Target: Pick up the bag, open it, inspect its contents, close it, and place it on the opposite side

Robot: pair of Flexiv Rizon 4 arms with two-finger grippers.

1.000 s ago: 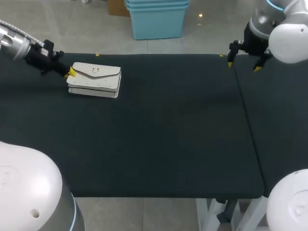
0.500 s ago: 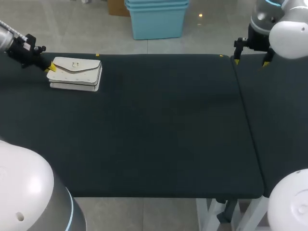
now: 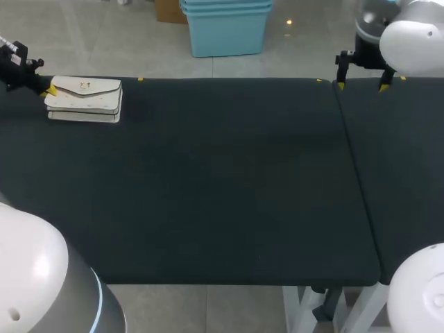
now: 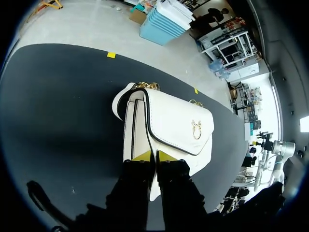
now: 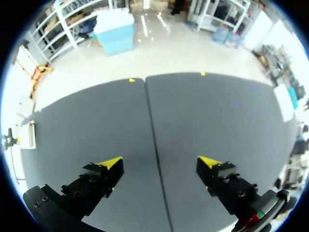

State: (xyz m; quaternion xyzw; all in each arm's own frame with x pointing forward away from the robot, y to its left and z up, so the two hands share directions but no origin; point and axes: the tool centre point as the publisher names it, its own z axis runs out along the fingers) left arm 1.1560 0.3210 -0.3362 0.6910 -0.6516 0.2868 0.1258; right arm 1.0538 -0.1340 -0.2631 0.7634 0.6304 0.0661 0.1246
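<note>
Dark matte cloth covers the table (image 3: 222,180), which fills most of the head view, with a seam running down its right part where two sections meet. The bag (image 3: 84,99) lies in the upper left of that frame, close to the table's far edge. It is white, flat on its side, and its pointed flap is closed. A small gold clasp sits on the middle of the flap. The left wrist view shows gold chain links at the end of the bag farthest from the gripper, and a dark line of piping along the flap's edge.

The left gripper (image 3: 48,90) comes in from the upper left corner and meets the bag's left end. In its own wrist view its yellow-tipped fingers (image 4: 143,155) stand close together, pinching the near edge of the bag between them.

The right gripper (image 3: 361,84) hangs at the upper right of the head view, over the table's far edge near the seam and well apart from the bag. Its fingers are spread wide with only bare cloth under them. Small yellow marks (image 3: 140,79) dot the far edge of the table.
</note>
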